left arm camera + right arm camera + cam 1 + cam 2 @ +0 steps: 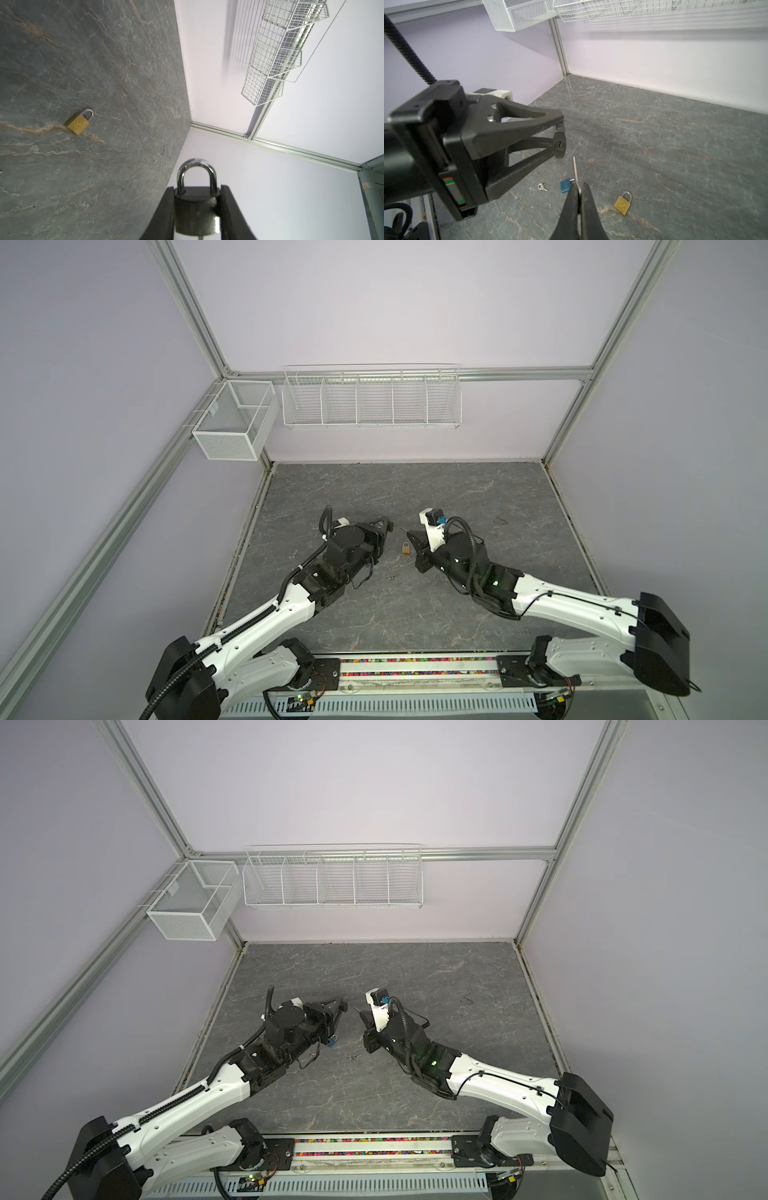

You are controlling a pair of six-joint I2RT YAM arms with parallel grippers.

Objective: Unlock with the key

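Left end effector point(197, 187): jaws partway closed, clamped on a dark grey metal padlock point(196, 209), which is held off the bench near frame centre in both top views.
Right end effector point(579, 187): pinched shut on a thin silver key point(575, 170), whose tip is just short of the keyhole point(560, 145).
Grey marbled bench point(675, 145): a small brass padlock point(405, 548) lies between the arms.

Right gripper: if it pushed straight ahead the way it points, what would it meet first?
Probably the dark padlock in the left gripper; the right gripper's key points toward its keyhole, though depth is unclear.
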